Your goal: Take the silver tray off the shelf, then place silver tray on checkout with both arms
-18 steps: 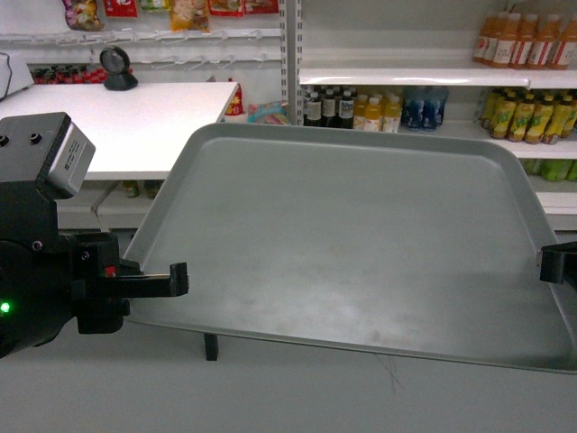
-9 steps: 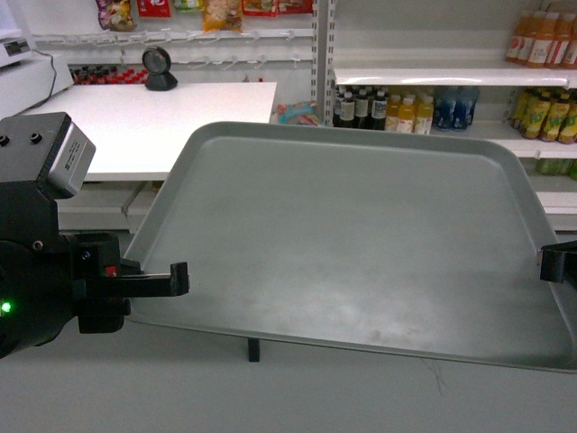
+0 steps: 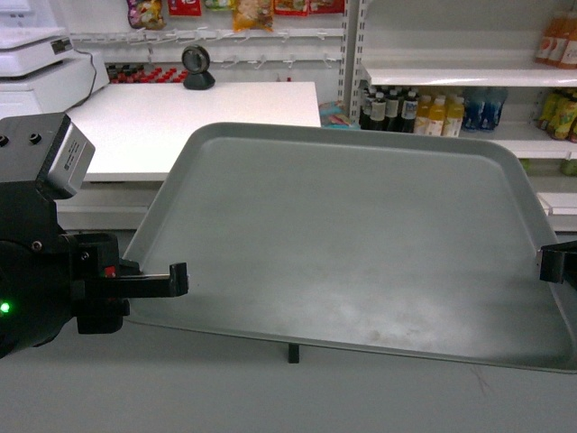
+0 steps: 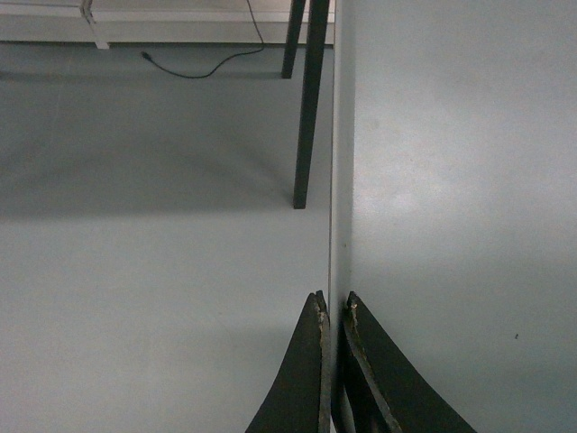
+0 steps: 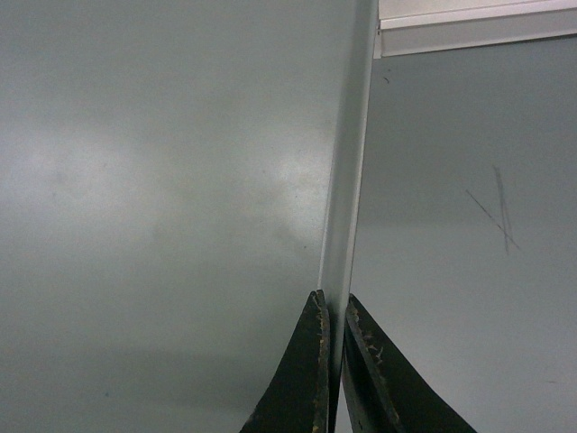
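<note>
the silver tray [image 3: 352, 244] hangs in the air between my two grippers, off the shelf [image 3: 469, 74] and not yet over the checkout [image 3: 194, 122].

left gripper [image 4: 332, 311]: fingers [image 4: 306, 379] clenched on the tray's left rim, the rim edge running straight away from the tips. in the head view the same gripper [image 3: 176, 280] bites the near-left edge.

right gripper [image 5: 332, 307]: fingers [image 5: 302, 379] clenched on the right rim in the same way, thin edge pinched between them. in the head view only a dark stub of it [image 3: 557, 264] shows at the tray's right edge.

tray's long axis runs from one set of fingers to the other, so it spans the gap between my hands, roughly level, far edge slightly higher in the picture.

deciding relation: the checkout worktop lies straight beyond my left fingers and reaches to their right, the right part of its near edge hidden behind the tray's far-left corner. left arm is nearer to it; right arm trails by the tray's whole length. floor [image 4: 153, 225] lies under the left fingers, a dark worktop leg [image 4: 308, 108] ahead of them.

judgement: carry step, placing not yet begun.
</note>
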You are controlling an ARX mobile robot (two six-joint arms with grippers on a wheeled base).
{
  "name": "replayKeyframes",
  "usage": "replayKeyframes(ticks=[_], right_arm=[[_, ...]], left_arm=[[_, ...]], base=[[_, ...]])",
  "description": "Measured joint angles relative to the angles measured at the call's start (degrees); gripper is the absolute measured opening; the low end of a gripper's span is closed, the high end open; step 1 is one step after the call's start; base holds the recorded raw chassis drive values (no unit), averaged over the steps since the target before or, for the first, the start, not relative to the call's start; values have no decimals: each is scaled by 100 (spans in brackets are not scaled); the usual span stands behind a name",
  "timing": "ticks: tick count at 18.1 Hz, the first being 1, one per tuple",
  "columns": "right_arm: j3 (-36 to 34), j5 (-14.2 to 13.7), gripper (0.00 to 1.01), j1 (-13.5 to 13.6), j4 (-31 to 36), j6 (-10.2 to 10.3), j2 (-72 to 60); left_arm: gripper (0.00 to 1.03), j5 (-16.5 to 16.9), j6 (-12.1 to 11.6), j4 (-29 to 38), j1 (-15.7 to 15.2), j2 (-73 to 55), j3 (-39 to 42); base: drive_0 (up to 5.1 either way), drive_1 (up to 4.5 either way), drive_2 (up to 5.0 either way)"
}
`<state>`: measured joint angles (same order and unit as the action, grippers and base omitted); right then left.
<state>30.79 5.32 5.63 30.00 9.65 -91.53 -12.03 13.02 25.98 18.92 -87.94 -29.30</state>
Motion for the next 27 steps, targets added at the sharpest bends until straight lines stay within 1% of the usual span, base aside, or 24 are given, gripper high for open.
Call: replayKeyframes(ticks=[19,20,25,27], right_arm=[[0,4,3,4,-11,0,0],[7,9,3,44,7,2,0],[-4,2,3,24,-24,4,7],[-4,2,3,20,-15,4,7]], left_arm=[[3,2,-4,-13,-20,0,0],[3,2,-7,-20,-50,0,0],[3,-2,-20,-22,-26,0,0],[3,2,-20,-7,-26,-2,0]], base=[[-502,244,244],[0,0,0],[0,0,0],[-19,406,-445]])
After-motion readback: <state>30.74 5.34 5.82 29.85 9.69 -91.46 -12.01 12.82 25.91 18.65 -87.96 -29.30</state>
